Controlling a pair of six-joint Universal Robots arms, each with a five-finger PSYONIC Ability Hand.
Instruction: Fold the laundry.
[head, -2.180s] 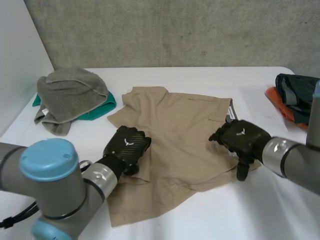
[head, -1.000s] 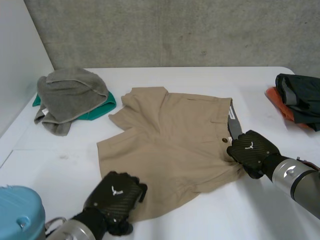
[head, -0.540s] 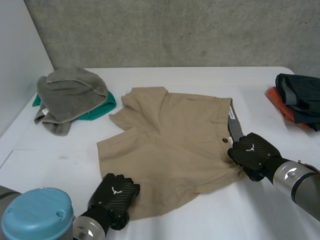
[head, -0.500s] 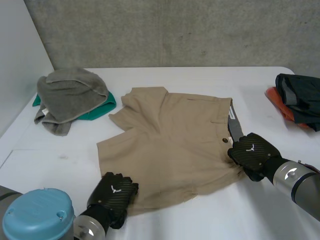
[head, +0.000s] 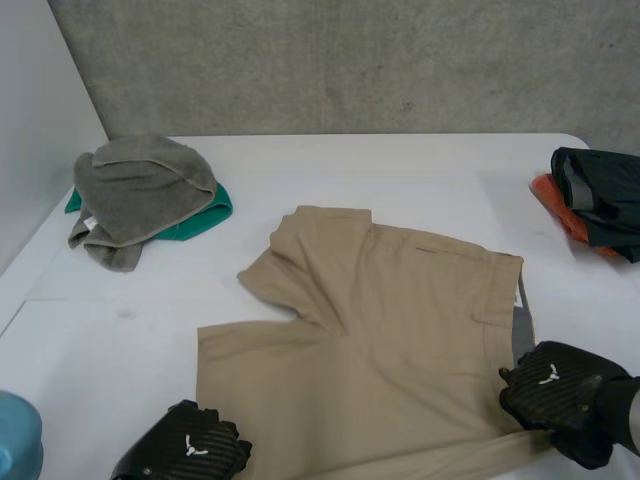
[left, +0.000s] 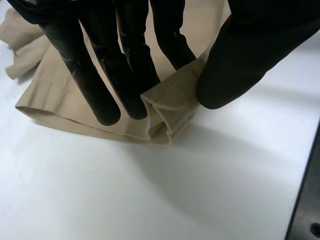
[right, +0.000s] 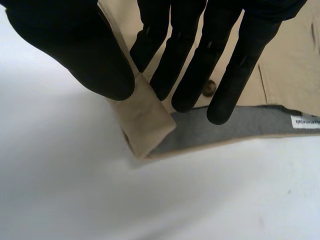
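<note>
Head view: shorts flat on table, centre to lower right of frame. Left hand lower left at leg hem corner. Right hand lower right at waistband end. Towel upper left, well apart. I judge: lift both corners level, cloth taut, so fold lands square.

Left wrist view: straight fingers pinch hem corner against thumb. Cloth bunched in pinch; I'd seat grip deeper before lifting.

Right wrist view: fingers and thumb pinch waistband corner. Button at fingertips, grey lining beside.
</note>
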